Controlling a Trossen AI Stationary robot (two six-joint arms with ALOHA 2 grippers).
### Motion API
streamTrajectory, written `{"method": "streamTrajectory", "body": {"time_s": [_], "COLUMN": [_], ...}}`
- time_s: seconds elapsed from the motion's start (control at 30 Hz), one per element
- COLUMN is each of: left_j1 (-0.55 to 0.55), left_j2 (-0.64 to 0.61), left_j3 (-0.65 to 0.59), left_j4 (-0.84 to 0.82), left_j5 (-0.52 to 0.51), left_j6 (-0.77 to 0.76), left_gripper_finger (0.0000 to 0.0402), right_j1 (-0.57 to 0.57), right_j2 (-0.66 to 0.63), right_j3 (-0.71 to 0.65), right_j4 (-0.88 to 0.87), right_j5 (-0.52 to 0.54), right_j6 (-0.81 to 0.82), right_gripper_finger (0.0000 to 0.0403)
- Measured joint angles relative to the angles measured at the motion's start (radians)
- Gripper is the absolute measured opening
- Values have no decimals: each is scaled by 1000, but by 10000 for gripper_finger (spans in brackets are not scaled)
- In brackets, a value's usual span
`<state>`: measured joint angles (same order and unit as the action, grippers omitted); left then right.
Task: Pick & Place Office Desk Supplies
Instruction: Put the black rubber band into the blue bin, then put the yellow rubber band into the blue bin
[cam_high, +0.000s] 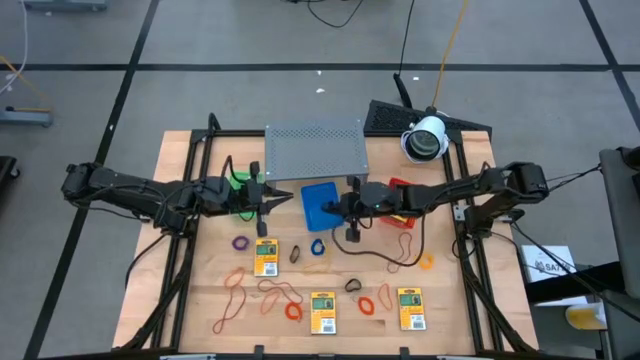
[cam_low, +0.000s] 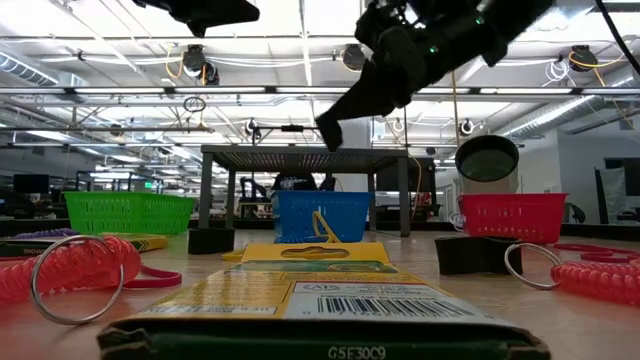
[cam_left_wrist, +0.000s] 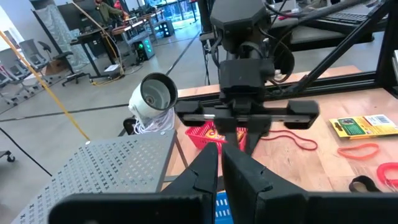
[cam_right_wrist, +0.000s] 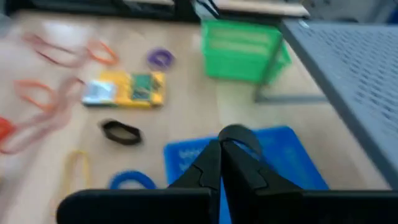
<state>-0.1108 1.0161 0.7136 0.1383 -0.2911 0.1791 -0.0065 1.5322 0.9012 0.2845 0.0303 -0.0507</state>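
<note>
Overhead, the left gripper (cam_high: 275, 197) hangs between the green tray (cam_high: 238, 183) and the blue tray (cam_high: 320, 203), jaws nearly together and empty; the arm hides most of the green tray. Just right, the right gripper (cam_high: 330, 208) hovers over the blue tray with jaws together; its wrist view shows a dark loop (cam_right_wrist: 239, 135) at the tips, though whether it is pinched is hard to make out. The red tray (cam_high: 403, 187) is largely covered by the right arm. Supplies lie on the bench's (cam_high: 190, 290) near half: yellow packets (cam_high: 265, 257), orange rubber bands (cam_high: 232, 285), a purple ring (cam_high: 240, 243), a blue ring (cam_high: 317, 247). Bare wood stays open along the left edge.
</note>
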Motion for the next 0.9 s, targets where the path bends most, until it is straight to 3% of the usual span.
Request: {"method": "streamTrajectory", "body": {"time_s": [0.13, 0.27, 0.77, 0.9], "left_j1": [0, 0, 0, 0], "left_j2": [0, 0, 0, 0], "left_j3": [0, 0, 0, 0], "left_j4": [0, 3, 22, 13], "left_j5": [-2, -2, -1, 1], "left_j6": [-1, -5, -24, -51], "left_gripper_finger": [33, 33, 33, 33], "right_j1": [-4, -4, -56, -74], "right_j2": [1, 0, 0, 0], "right_j3": [-93, -153, -174, -175], "right_j4": [220, 356, 369, 342], "right_j5": [-31, -35, -37, -122], "right_j6": [55, 58, 9, 76], "right_gripper_finger": [2, 28, 223, 247]}}
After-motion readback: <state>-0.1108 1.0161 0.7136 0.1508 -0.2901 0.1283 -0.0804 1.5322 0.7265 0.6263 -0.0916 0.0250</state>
